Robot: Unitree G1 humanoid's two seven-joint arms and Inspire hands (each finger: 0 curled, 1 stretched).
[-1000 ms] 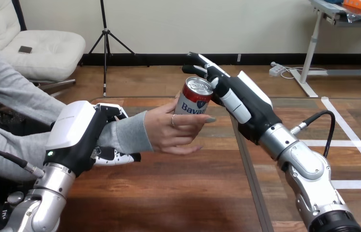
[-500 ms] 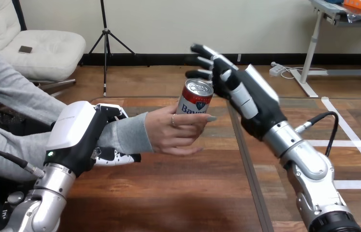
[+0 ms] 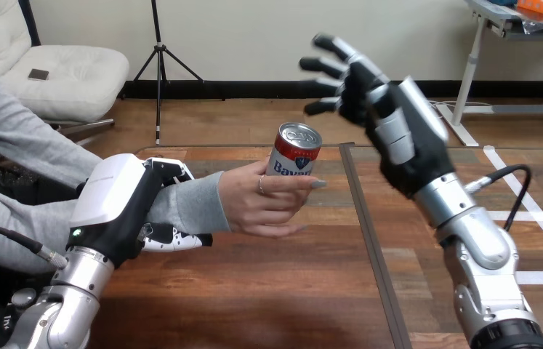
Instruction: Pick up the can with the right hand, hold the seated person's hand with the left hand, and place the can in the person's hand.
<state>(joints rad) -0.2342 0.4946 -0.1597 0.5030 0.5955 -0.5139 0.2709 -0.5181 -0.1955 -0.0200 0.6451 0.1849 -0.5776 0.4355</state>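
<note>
A: Which way am I looking?
B: I'm on the head camera, facing forward and down across the table [image 3: 254, 291].
A: How near?
B: Near: my left arm [image 3: 72, 291] enters bottom left, my right arm [image 3: 483, 276] bottom right, and the person [image 3: 6, 138] sits at the left edge.

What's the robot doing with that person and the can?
The robot is giving a drink can to the person sitting at the table. The can is already in the person's hand, held upright above the wood. The robot's left hand has its fingers curled round the person's wrist, over the grey sleeve. Its right hand is open with fingers spread, up and to the right of the can and not touching it.
</note>
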